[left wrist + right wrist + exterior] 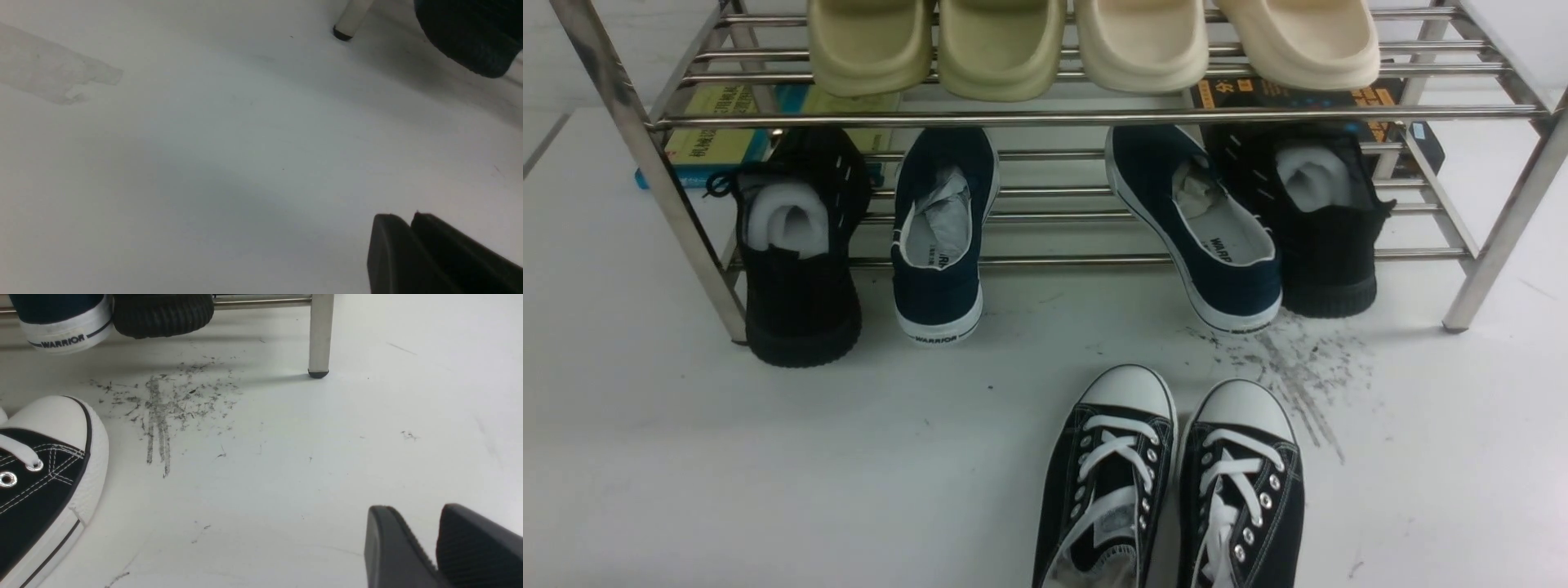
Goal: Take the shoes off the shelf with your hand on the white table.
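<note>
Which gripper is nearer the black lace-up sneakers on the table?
The right gripper. Its wrist view shows a sneaker toe cap close by on the white table. The left gripper sees only a shelf foot and a black shoe's heel.

Four foam slippers on top tier: two olive slippers (935, 45) on left, two cream slippers (1225, 37) on right, heels toward camera. Lower tier, left to right: black knit shoe (796, 245), navy shoe (941, 237) with "WARRIOR" on heel, second navy shoe (1201, 224) angled, second black knit shoe (1319, 220). Paper stuffing inside all four. Heels overhang front rod. Behind: yellow-blue book (715, 135) on left, black-orange book (1380, 102) on right.
</note>
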`<state>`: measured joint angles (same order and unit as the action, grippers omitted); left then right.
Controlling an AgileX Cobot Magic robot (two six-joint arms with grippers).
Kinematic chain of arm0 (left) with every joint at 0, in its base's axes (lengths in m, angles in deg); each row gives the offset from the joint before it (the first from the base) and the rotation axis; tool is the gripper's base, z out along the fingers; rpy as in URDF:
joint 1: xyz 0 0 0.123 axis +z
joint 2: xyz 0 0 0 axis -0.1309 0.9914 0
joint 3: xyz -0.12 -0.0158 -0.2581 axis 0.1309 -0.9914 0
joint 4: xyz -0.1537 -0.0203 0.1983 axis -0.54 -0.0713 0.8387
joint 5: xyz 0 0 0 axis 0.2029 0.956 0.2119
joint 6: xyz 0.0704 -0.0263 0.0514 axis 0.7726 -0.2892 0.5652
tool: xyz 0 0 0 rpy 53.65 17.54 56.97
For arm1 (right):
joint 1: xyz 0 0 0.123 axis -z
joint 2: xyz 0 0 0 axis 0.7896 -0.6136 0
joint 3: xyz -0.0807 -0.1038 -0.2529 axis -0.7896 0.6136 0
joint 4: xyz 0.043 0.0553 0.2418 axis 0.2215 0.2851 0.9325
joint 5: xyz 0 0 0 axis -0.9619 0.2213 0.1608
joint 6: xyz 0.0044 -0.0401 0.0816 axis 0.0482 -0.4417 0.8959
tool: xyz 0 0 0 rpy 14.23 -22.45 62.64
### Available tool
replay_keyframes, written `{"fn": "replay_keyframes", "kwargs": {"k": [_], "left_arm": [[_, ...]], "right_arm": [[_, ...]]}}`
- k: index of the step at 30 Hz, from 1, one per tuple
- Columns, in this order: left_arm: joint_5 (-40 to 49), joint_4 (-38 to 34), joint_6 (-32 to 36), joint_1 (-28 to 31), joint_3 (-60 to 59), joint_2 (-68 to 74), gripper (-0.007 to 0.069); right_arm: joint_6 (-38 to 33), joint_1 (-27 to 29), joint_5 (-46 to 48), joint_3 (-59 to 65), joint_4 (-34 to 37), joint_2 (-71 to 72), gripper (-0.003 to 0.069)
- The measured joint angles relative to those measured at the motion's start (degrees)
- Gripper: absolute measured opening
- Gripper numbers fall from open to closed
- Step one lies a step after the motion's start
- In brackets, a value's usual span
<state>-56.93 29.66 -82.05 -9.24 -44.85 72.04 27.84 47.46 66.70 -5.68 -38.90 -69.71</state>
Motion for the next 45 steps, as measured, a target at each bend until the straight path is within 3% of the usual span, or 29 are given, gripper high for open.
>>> {"fn": "replay_keyframes", "kwargs": {"k": [45], "left_arm": [[-2.93,1.21,1.83,-0.5,-0.73,-0.06,0.0118]], "right_arm": [[0.0,0.0,0.0,0.0,0.0,0.0,0.0222]]}}
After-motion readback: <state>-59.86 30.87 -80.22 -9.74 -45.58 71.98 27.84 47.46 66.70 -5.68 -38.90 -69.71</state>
